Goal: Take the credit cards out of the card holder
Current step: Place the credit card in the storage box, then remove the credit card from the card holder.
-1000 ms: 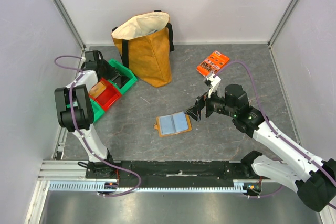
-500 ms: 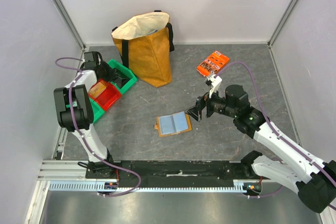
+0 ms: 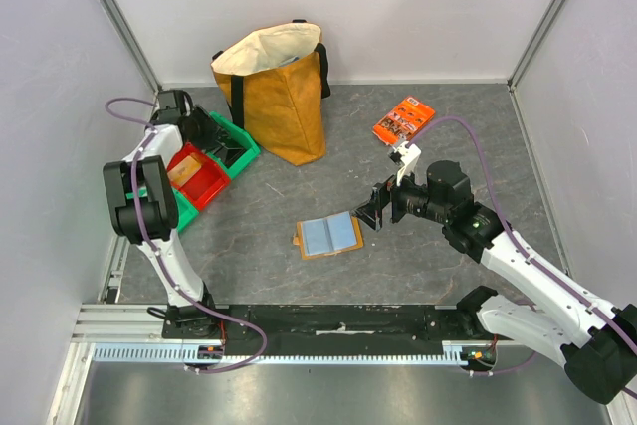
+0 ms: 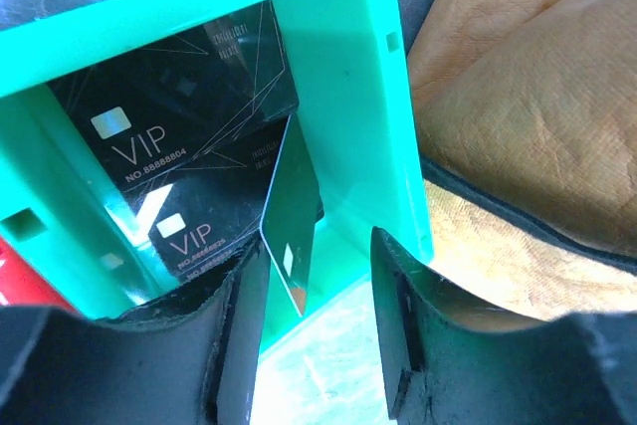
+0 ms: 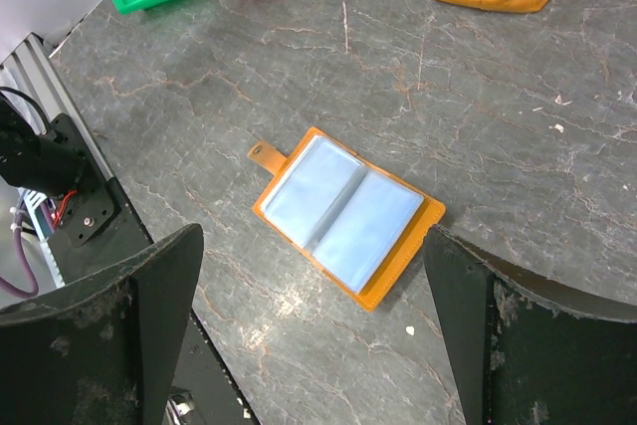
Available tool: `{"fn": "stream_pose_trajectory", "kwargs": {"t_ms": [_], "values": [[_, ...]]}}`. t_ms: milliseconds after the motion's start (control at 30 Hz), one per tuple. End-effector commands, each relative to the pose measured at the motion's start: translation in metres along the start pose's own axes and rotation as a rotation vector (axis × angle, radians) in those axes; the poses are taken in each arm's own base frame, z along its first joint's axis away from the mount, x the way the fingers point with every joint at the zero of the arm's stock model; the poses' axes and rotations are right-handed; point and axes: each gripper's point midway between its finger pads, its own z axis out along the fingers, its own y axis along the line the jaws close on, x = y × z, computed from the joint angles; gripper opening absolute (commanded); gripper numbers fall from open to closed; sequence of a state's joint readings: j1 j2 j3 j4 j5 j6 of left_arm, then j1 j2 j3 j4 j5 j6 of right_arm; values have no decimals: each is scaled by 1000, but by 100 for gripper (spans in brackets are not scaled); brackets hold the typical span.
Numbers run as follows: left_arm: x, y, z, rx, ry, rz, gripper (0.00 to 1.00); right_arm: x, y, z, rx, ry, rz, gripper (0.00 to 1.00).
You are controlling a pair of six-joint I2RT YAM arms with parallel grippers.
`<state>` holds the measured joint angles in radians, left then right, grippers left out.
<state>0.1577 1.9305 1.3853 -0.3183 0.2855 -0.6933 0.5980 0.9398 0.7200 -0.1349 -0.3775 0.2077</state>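
The tan card holder [image 3: 329,236] lies open on the table, its pale blue pockets [image 5: 346,214] facing up. My right gripper [image 5: 314,246] hovers above it, open wide and touching nothing. My left gripper [image 4: 318,276] is over the green bin [image 4: 343,77] at the back left, jaws apart. Two black credit cards [image 4: 189,97] marked VIP lie flat in that bin. A third card [image 4: 294,226] stands on edge there, leaning close to my left finger [image 4: 239,325], with a gap to the right finger, so it is not pinched.
A red bin [image 3: 199,178] sits beside the green bin [image 3: 242,149]. A mustard tote bag [image 3: 284,97] stands at the back, pressed against the green bin. An orange printed packet [image 3: 403,118] lies at the back right. Metal rails run along the near edge.
My left gripper has gone from shut to open over the green bin, and the arm shifted slightly back. The right arm and the card holder have not moved.
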Motion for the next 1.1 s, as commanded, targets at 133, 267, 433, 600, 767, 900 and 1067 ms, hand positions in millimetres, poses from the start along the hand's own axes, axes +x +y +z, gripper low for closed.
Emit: {"fn": "stream_pose_trajectory", "kwargs": {"t_ms": [133, 267, 433, 600, 767, 900, 1067], "values": [[-44, -30, -64, -8, -161, 190, 68, -12, -5, -8, 47, -30, -29, 98], [-41, -42, -90, 13, -192, 230, 69, -9, -6, -7, 56, -16, -14, 98], [-2, -76, -134, 126, -202, 323, 69, -4, -8, 0, 66, 12, 21, 98], [85, -97, -162, 263, -135, 443, 69, 12, -2, 19, 110, 68, -1, 98], [183, -79, -168, 337, 16, 518, 70, 33, 5, 42, 158, 145, -21, 95], [228, -50, -163, 345, 88, 509, 70, 48, 9, 60, 208, 195, -58, 95], [275, -31, -150, 378, 209, 493, 70, 70, 14, 88, 291, 261, -136, 94]]}}
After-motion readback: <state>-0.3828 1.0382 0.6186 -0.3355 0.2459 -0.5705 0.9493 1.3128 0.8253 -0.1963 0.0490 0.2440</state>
